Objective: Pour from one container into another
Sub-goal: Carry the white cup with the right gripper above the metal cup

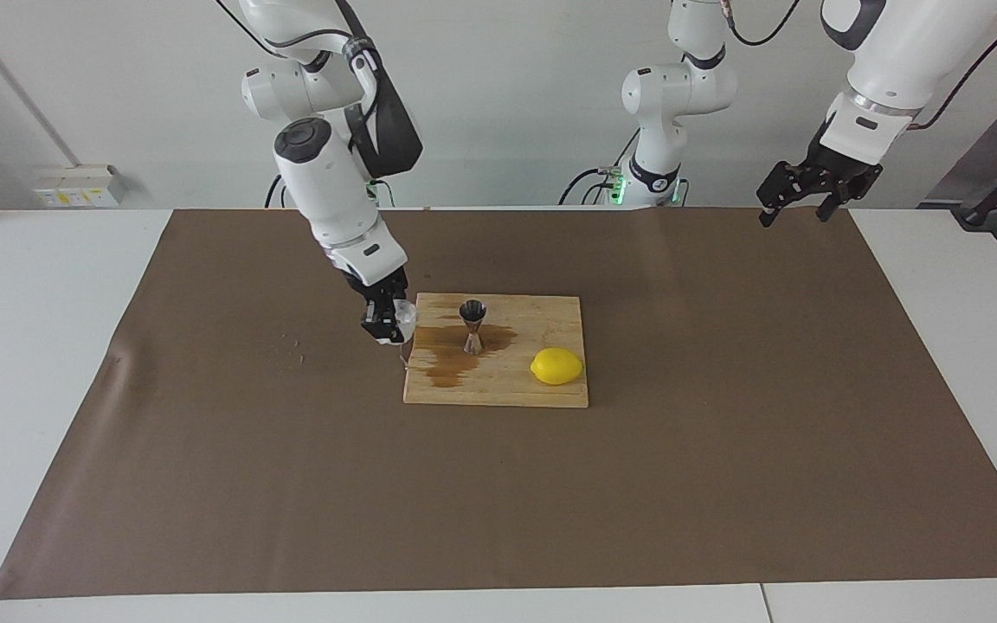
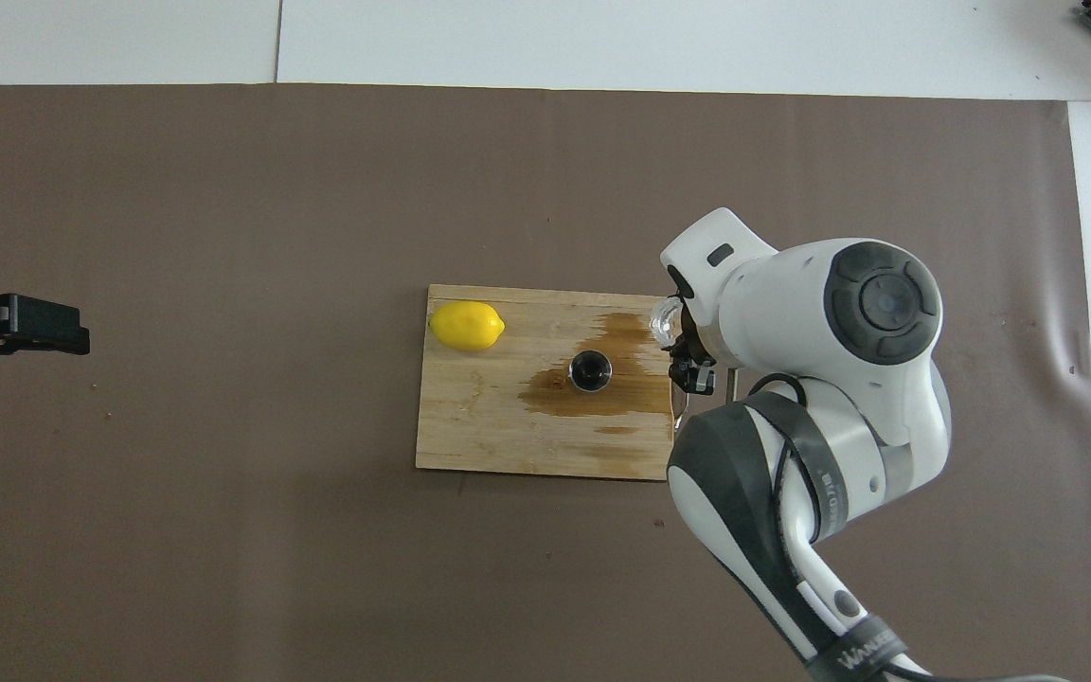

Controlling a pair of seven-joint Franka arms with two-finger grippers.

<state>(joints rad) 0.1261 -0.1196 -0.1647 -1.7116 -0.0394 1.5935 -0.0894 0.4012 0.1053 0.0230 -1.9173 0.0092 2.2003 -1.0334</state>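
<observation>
Your right hand [image 1: 388, 322] grasps the small frosty see-through cup [image 1: 405, 317] over the wooden board's [image 1: 498, 389] edge, beside the shiny steel hourglass jigger [image 1: 472, 325] standing in a brown puddle [image 1: 447, 359]. Your left hand [image 1: 814, 186] waits, released.

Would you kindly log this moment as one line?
right pincer: shut on cup, at board edge | jigger: upright in brown spill | left pincer: waiting
</observation>
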